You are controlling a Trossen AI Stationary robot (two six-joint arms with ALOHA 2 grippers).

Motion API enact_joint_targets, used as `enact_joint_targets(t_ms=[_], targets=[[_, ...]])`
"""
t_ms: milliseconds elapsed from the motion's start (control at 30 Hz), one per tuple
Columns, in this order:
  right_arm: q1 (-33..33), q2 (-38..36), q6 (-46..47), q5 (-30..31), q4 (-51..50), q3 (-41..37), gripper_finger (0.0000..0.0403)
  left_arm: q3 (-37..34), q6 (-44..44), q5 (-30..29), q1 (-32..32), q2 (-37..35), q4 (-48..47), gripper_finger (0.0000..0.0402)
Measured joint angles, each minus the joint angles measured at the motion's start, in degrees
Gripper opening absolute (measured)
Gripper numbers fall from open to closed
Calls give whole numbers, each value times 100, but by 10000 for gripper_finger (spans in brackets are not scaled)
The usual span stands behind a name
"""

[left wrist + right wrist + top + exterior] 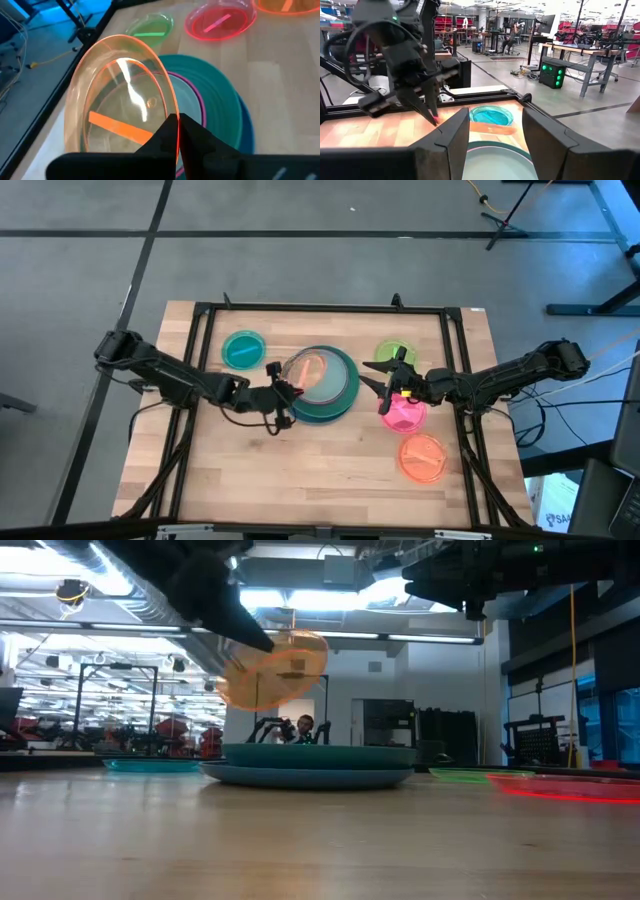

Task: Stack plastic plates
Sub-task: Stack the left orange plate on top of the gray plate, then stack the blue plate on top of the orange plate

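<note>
Orange plate (305, 368) pinched at its rim by left gripper (281, 388), held tilted above large-plate stack (335, 395), right gripper (385, 385) spread wide, empty, beside stack

Pale wood tabletop (330, 470) in a black frame. Translucent orange plate (120, 125) with an opaque orange strip, over a stack (335, 395) of pale teal, magenta-edged, dark green and perhaps blue. Loose plates: teal (242, 350), lime (390, 352), pink (405, 415), orange (424, 457).
</note>
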Motion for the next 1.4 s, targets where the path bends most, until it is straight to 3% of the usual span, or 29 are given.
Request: enact_joint_targets(t_ms=[333, 567, 833, 933, 1100, 1267, 1400], targets=[[1, 0, -22, 0, 0, 0, 177, -76, 63, 940, 559, 968, 1099, 4], [2, 0, -9, 0, 0, 0, 177, -76, -62, 1042, 708, 1461, 1293, 6], [0, 0, -9, 0, 0, 0, 177, -74, -248, 1061, 767, 1367, 1120, 69], [1, 0, -9, 0, -2, 0, 177, 25, -260, 1173, 715, 1069, 766, 89], [2, 0, -7, -2, -26, 0, 177, 77, -335, 1168, 587, 439, -667, 97], [1, 0, -5, -1, -30, 0, 177, 40, -1019, 531, 584, -25, -2407, 98], [0, 0, 7, 0, 0, 0, 177, -216, -1457, -14, 729, -138, -3198, 98]])
